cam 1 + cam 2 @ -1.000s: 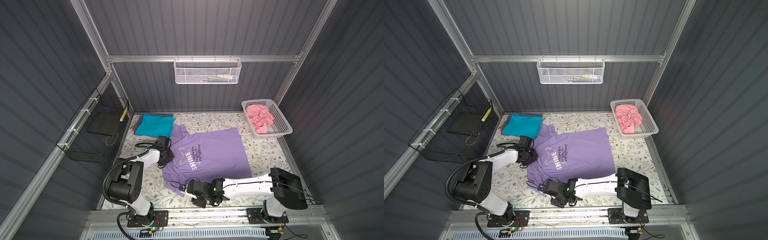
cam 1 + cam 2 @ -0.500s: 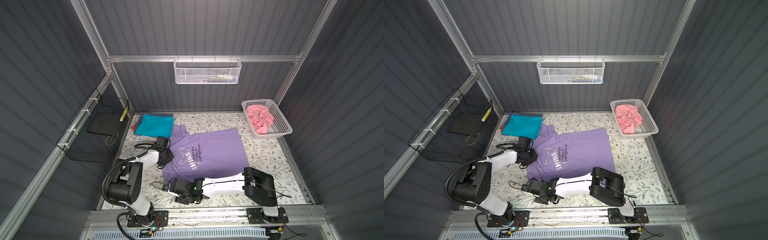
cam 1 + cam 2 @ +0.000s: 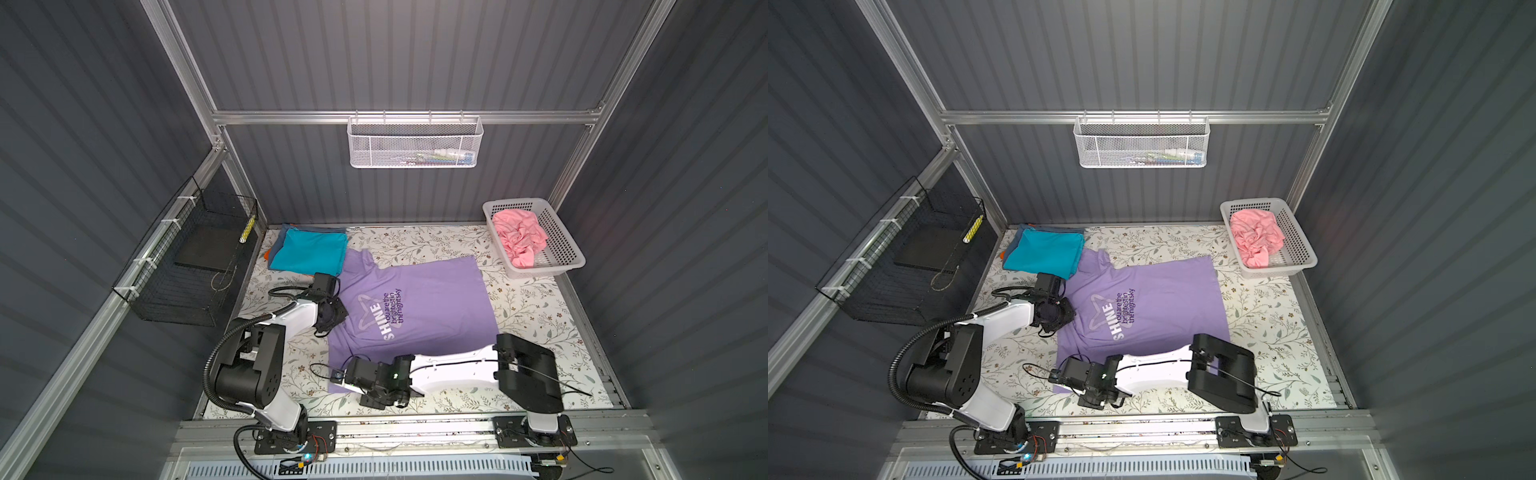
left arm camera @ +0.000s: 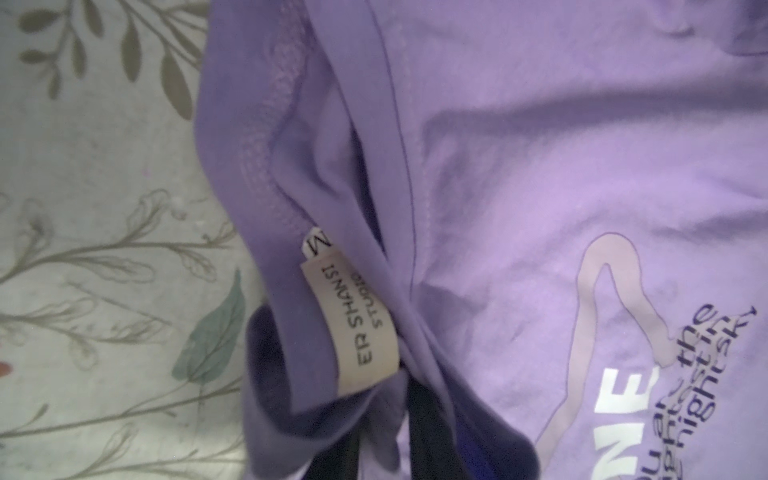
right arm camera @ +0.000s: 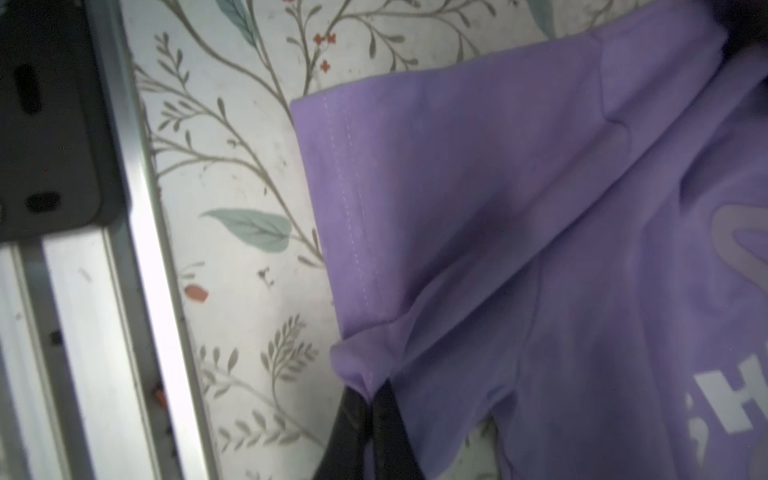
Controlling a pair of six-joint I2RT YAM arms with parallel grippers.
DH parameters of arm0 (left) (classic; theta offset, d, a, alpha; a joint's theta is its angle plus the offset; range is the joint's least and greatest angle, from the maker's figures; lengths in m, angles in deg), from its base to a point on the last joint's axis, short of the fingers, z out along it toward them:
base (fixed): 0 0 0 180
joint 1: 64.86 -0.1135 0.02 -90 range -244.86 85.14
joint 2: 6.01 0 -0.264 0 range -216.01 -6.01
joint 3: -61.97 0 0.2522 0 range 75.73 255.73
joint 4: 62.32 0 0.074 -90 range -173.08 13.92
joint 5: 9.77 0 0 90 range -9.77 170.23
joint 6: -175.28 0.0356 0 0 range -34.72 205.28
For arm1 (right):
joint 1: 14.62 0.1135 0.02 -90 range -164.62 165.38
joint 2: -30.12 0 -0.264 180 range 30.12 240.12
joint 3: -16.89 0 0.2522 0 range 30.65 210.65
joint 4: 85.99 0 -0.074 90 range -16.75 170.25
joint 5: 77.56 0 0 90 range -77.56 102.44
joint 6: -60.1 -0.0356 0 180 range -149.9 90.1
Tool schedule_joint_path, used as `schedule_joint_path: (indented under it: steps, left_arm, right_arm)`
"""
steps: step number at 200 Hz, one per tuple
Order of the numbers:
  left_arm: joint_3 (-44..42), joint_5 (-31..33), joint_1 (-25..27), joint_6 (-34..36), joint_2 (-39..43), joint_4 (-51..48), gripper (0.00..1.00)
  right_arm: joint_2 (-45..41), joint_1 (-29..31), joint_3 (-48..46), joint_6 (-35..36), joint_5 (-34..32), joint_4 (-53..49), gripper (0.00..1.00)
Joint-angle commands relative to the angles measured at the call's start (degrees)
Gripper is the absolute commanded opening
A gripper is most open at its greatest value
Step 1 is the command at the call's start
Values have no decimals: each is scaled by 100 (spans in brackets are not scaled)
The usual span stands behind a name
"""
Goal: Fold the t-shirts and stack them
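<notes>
The right arm has swung left along the near edge, and its right gripper (image 5: 371, 401) has gone from parted to pressed together on the corner of the near-left sleeve (image 5: 415, 199) of the lavender cotton t-shirt (image 3: 428, 316) with the white SHINE star print. The shirt lies flat across the middle of the floral table cover (image 3: 532, 316).

A little farther left, the left gripper (image 4: 415, 409) seems to pinch the neckline beside the cream woven label (image 4: 353, 324). The step looks like straightening the sleeve. Done well, the right arm lifts the corner only slightly and draws it outward to lay the sleeve flat while the left arm keeps the collar anchored (a high lift would drag the body).

Whether the pinch holds one sleeve layer or both cannot be told, and the right arm covers the near hem. At far left, the folded teal t-shirt (image 3: 309, 251) tops a stack showing only slivers beneath. At far right, a crumpled pink t-shirt (image 3: 519, 239) waits in the white perforated plastic basket (image 3: 577, 262).
</notes>
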Motion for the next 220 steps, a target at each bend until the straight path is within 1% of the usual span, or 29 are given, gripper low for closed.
schedule_joint_path:
  steps: [1,3,10,11,22,24,25,30,40,54,77,83,98,109,111,124,132,145,166,181,201,220]
  left_arm:
    - [-341,-25,-20,148,-497,-715,23]
    - [-340,-11,-20,154,-498,-728,23]
    - [-337,19,-20,164,-507,-761,23]
    - [-337,17,-20,166,-507,-762,23]
    - [-352,19,-20,162,-486,-773,23]
    - [-354,22,-20,160,-484,-775,23]
    - [-358,18,-20,164,-482,-774,23]
    - [-375,15,-20,161,-466,-779,23]
    - [-388,21,-20,139,-428,-803,23]
    - [-428,12,-20,107,-336,-861,23]
    - [-453,-16,-19,68,-19,-1102,23]
    - [-444,-16,-11,52,108,-1208,25]
    - [-379,-48,1,24,541,-1552,36]
    - [-302,-18,61,-12,937,-1845,48]
    - [-291,-14,77,-13,1006,-1895,50]
    - [-195,121,215,-84,1478,-2288,56]
    - [-165,206,325,-162,1741,-2486,58]
    - [-207,260,496,-314,2073,-2708,58]
    - [-541,215,714,-615,2384,-2760,47]
    - [-907,106,783,-821,2468,-2550,43]
    - [-1315,-12,885,-1073,2431,-2196,40]
    - [-1502,26,1118,-1291,2353,-1987,40]
  right_arm:
    - [-483,59,-528,-418,525,-272,5]
    - [-497,59,-547,-427,524,-272,5]
    - [-582,67,-699,-491,550,-259,13]
    - [-582,67,-699,-491,550,-259,13]
    - [-664,76,-856,-560,561,-230,33]
    - [-671,76,-865,-569,568,-229,34]
    - [-676,76,-876,-579,560,-222,37]
    - [-693,76,-897,-600,552,-220,41]
    - [-738,81,-901,-642,506,-220,46]
    - [-820,76,-899,-687,419,-196,48]
    - [-1100,14,-930,-789,128,-154,47]
    - [-1208,-40,-979,-848,35,-129,47]
    - [-1537,-286,-1167,-1067,-120,-59,45]
    - [-1813,-480,-1357,-1299,-196,18,42]
    - [-1865,-674,-1403,-1344,-202,29,41]
    - [-2166,-1195,-1647,-1669,-212,86,38]
    - [-2317,-1526,-1772,-1873,-193,88,34]
    - [-2505,-2047,-1920,-2158,-96,92,29]
    - [-2531,-2758,-1901,-2501,-109,-94,19]
    - [-2364,-3096,-1755,-2612,-178,-262,14]
    - [-2022,-3415,-1573,-2742,-161,-342,12]
    - [-1662,-3646,-1490,-2895,-72,-343,11]
